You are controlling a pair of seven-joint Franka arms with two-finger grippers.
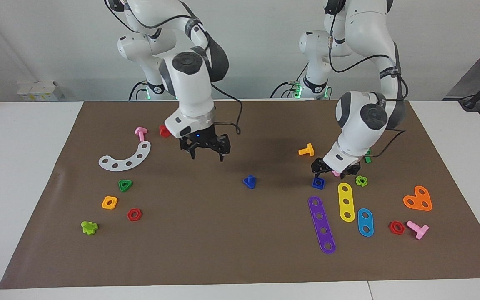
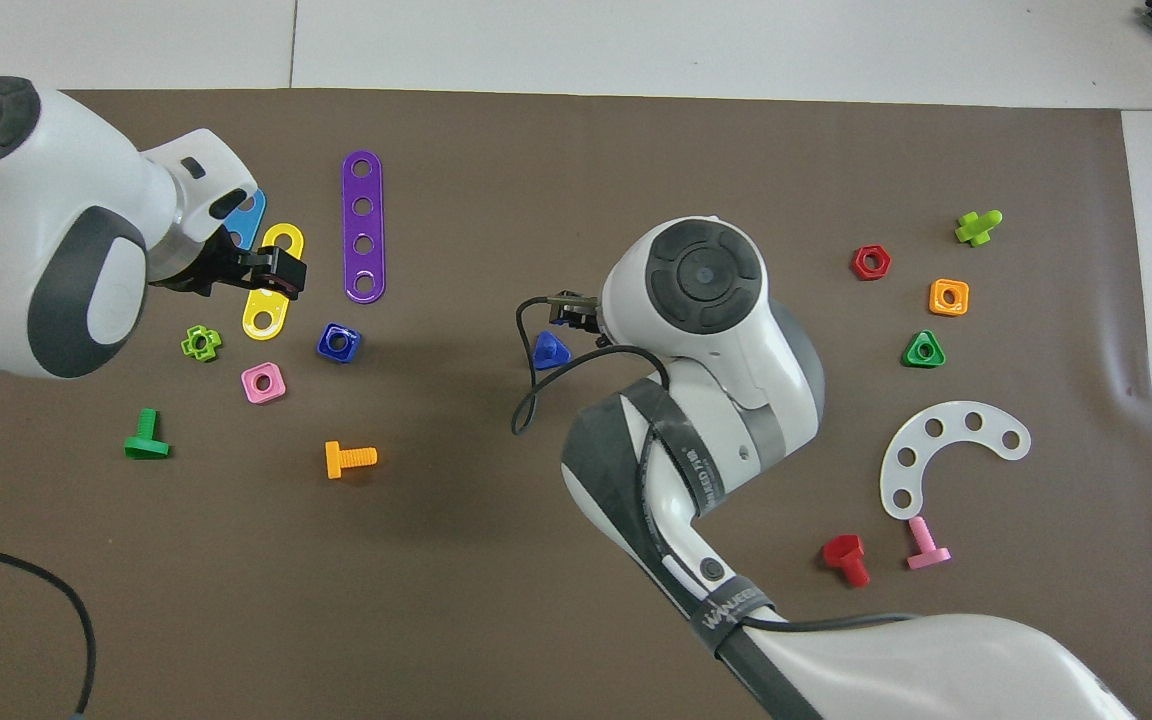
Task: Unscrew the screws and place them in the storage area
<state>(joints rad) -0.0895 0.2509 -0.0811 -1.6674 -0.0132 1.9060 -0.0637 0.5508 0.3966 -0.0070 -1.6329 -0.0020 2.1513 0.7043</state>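
The dark-blue bolt [image 1: 249, 182] with the triangular head lies alone near the middle of the brown mat [image 1: 231, 250]; it also shows in the overhead view [image 2: 550, 350]. Its blue square nut [image 1: 318, 182] lies apart from it toward the left arm's end, also seen from overhead [image 2: 338, 341]. My right gripper [image 1: 207, 155] hangs open and empty over the mat, close to the bolt. My left gripper [image 1: 336, 168] is open and empty, high over the mat right beside the blue nut; from overhead [image 2: 241, 275] it covers part of the yellow strip.
Purple [image 1: 322, 225], yellow [image 1: 346, 202] and blue [image 1: 365, 222] strips, a pink nut [image 2: 263, 382], an orange bolt [image 1: 306, 150] and a green bolt [image 2: 146, 438] lie near the left gripper. A white curved plate [image 1: 125, 158] and several nuts and bolts lie at the right arm's end.
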